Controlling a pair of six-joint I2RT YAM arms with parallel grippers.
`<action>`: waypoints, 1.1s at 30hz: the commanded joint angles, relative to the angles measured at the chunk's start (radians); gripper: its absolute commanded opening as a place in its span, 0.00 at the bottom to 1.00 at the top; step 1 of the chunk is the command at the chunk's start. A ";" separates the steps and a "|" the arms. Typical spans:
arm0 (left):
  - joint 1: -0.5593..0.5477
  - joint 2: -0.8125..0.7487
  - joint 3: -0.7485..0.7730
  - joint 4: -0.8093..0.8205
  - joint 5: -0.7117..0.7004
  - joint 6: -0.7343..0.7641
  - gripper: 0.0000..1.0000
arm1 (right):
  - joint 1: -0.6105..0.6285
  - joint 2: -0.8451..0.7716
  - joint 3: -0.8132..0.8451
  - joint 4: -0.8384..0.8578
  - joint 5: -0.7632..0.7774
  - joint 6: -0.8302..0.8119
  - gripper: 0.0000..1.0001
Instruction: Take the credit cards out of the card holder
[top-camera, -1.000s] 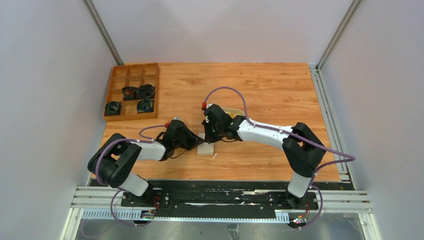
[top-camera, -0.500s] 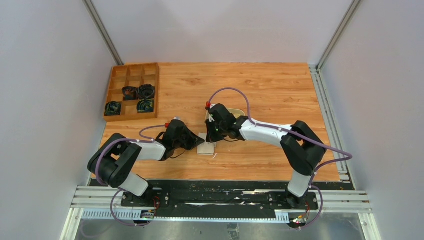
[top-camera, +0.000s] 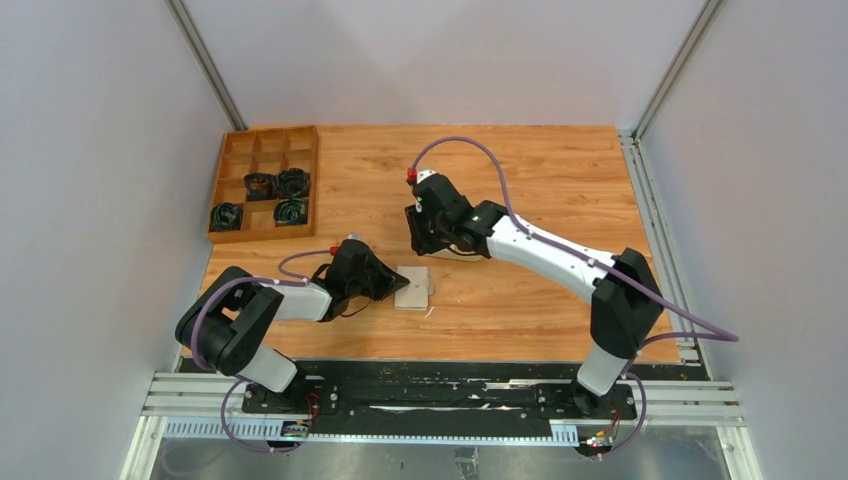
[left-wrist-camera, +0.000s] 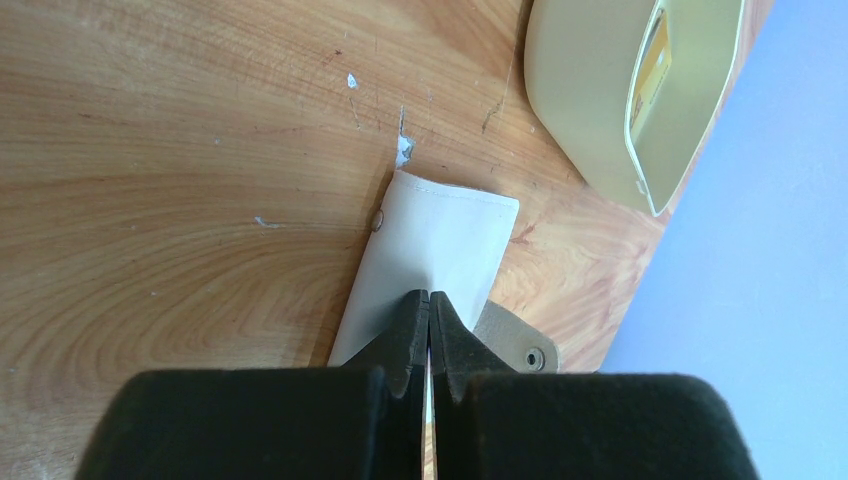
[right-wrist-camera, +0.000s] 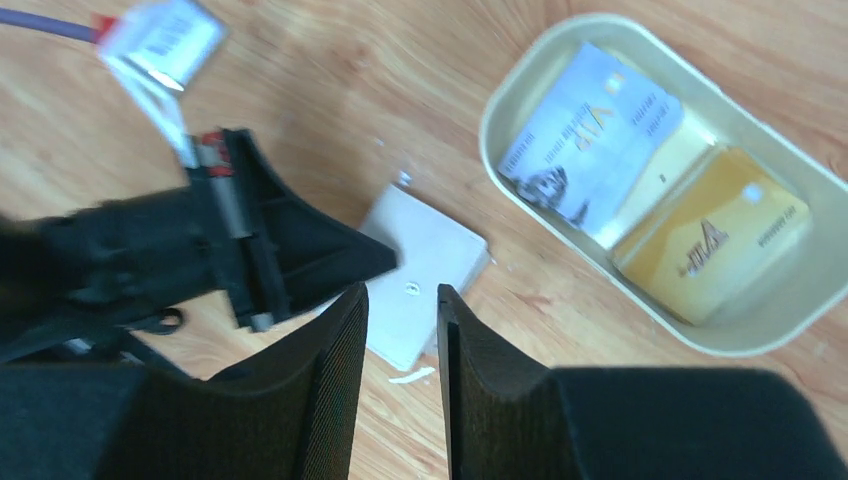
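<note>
Near the front edge of the desk (top-camera: 520, 160) lies the card holder (top-camera: 414, 287), the left pincer (left-wrist-camera: 429, 310) closed tight against it. Several credit cards (right-wrist-camera: 600, 140) lie in the tray (right-wrist-camera: 497, 112). The right pincer (right-wrist-camera: 402, 300) is slightly parted and empty. Whether more cards remain inside is unclear.

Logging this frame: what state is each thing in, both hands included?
wallet: folded flat on the table, snap tab undone.
tray: upright, apart from the wallet.
cards: lying side by side in the tray.
left hand: shut on the wallet's edge.
right hand: open, empty, above the table.
wooden box: four compartments hold dark coils.
</note>
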 joint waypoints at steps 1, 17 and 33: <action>-0.009 0.011 -0.017 -0.082 -0.023 0.028 0.00 | 0.013 0.095 0.032 -0.256 0.109 0.000 0.36; -0.009 0.033 -0.006 -0.082 -0.014 0.034 0.00 | 0.069 0.224 0.176 -0.395 0.080 0.052 0.40; -0.009 0.030 -0.009 -0.082 -0.013 0.034 0.00 | 0.083 0.299 0.208 -0.442 0.106 0.070 0.40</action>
